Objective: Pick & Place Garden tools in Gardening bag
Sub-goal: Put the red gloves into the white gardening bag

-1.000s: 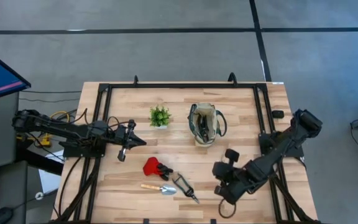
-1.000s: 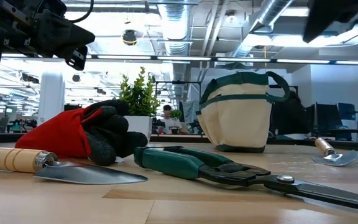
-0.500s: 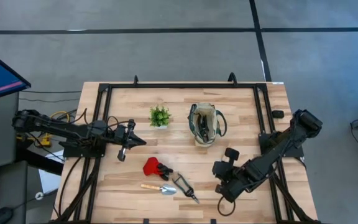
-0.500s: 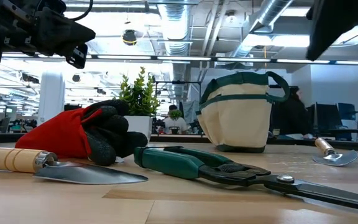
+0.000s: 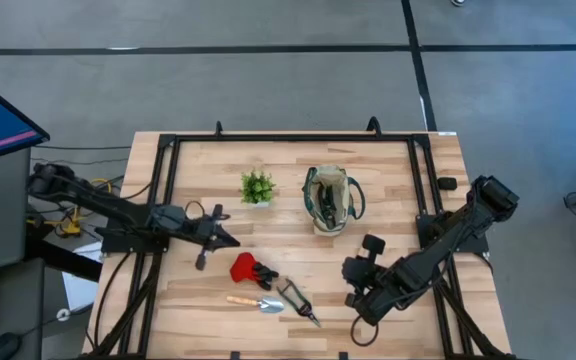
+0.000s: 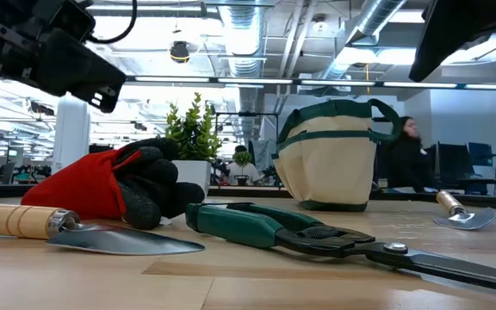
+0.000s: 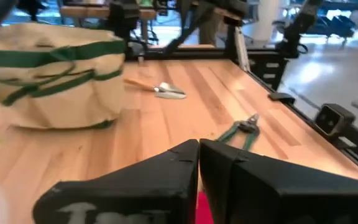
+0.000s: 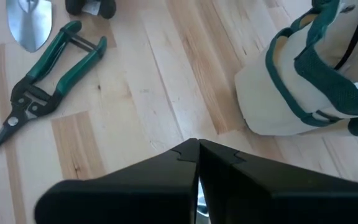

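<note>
Three garden tools (image 5: 268,285) beside left gripper (image 5: 230,241)

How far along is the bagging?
Done: the gardening bag shows something dark inside, unclear what. In hand: nothing; the left gripper hangs shut near the red-and-black glove, the right gripper is shut and empty. Left: glove, trowel and pruners lie on the table.

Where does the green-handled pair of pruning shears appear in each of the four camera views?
High view: green-handled pruning shears near the front edge, right of the trowel.
Low view: foreground centre.
Left wrist view: right of middle.
Right wrist view: upper left.
Shared landmark: beige canvas bag with green trim.
</note>
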You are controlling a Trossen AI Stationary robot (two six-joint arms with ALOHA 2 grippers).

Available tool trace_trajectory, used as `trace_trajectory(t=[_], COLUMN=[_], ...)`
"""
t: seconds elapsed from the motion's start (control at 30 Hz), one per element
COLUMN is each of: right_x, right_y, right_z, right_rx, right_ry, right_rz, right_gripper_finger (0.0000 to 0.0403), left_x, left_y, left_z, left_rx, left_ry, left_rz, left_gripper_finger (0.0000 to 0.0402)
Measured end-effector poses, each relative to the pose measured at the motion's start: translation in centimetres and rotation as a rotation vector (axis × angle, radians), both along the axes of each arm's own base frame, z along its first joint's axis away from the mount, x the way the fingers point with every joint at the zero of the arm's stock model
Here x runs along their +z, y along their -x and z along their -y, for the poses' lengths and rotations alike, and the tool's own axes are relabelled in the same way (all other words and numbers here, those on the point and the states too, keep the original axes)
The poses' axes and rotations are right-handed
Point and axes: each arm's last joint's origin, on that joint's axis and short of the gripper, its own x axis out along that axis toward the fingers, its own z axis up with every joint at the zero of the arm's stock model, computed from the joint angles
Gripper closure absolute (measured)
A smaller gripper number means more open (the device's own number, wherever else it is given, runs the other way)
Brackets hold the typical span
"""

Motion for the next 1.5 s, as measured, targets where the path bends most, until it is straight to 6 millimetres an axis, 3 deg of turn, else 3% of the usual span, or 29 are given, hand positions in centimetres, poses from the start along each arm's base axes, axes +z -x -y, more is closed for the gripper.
trace_trajectory(t=[0.23, 0.47, 0.83, 1.13, 1.3, 1.5], right_x=[0.0, 0.0, 0.0, 0.1, 0.1, 0.1], right_y=[-0.2, -0.2, -0.2, -0.2, -0.2, -0.2], right_z=[0.4, 0.4, 0.3, 0.4, 0.4, 0.3], right_rx=[-0.017, -0.007, 0.001, 0.003, 0.003, 0.003], right_ry=[0.021, 0.033, 0.037, 0.041, 0.041, 0.04], right_rz=[0.015, 0.011, 0.007, 0.003, 0.003, 0.005], right_gripper_finger=[0.0403, 0.0403, 0.0403, 0.0403, 0.0403, 0.0403], left_x=[1.7, 0.1, -2.4, -3.5, -3.9, -3.9], left_y=[-2.9, -4.6, -5.2, -6.0, -7.3, -9.5], left_z=[2.7, 3.4, 3.7, 4.2, 4.6, 5.3], left_rx=[-0.078, -0.087, -0.051, -0.111, -0.052, -0.041], left_ry=[-0.098, -0.12, -0.029, 0.046, 0.078, 0.069], left_rz=[-0.003, -0.11, -0.244, -0.24, -0.263, -0.279], left_gripper_finger=[0.0399, 0.0391, 0.0285, 0.0193, 0.017, 0.0171])
